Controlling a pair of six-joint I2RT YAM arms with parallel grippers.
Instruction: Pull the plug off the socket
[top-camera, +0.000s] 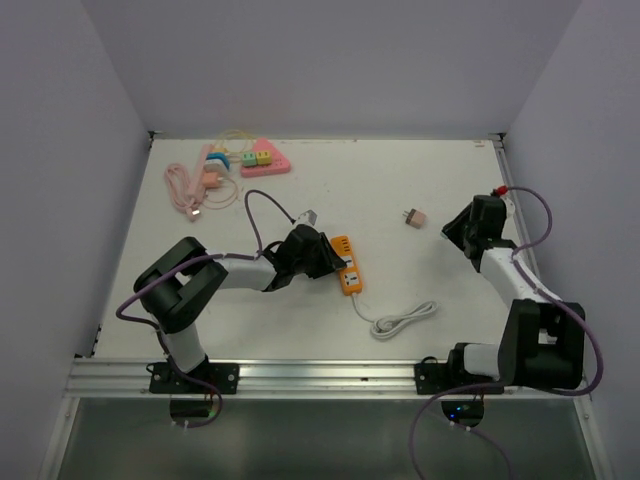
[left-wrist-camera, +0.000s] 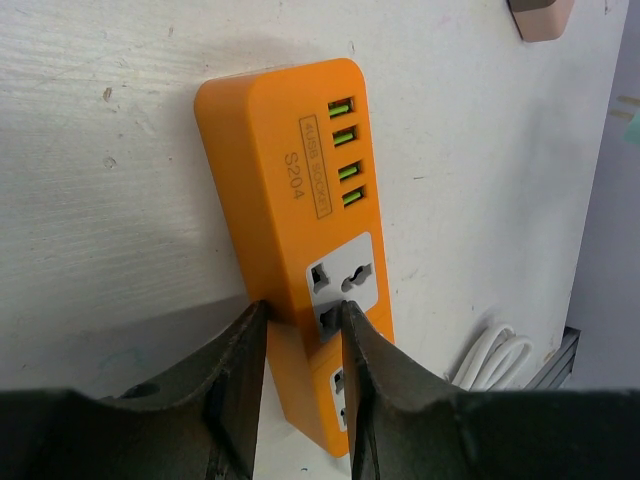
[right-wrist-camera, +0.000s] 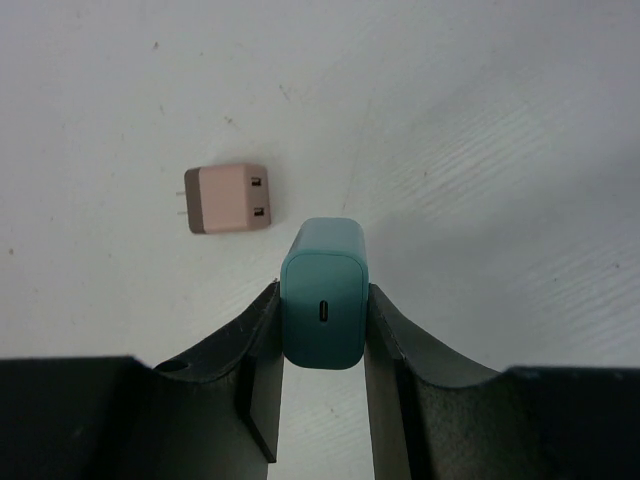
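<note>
An orange power strip (top-camera: 346, 265) lies mid-table; its sockets (left-wrist-camera: 340, 285) are bare, with no plug in them. My left gripper (top-camera: 325, 258) is closed across the strip's near part (left-wrist-camera: 303, 315), one finger on its side and one on its socket face. My right gripper (top-camera: 455, 232) is at the right of the table and is shut on a teal plug adapter (right-wrist-camera: 322, 295), held above the table between both fingers. A pink plug adapter (top-camera: 413, 217) lies loose on the table just beyond the teal one (right-wrist-camera: 228, 198).
The strip's white cable (top-camera: 405, 320) lies coiled near the front edge, right of the strip (left-wrist-camera: 495, 355). A pink triangular power strip and pink coiled cables (top-camera: 190, 190) sit at the back left. Walls enclose the table.
</note>
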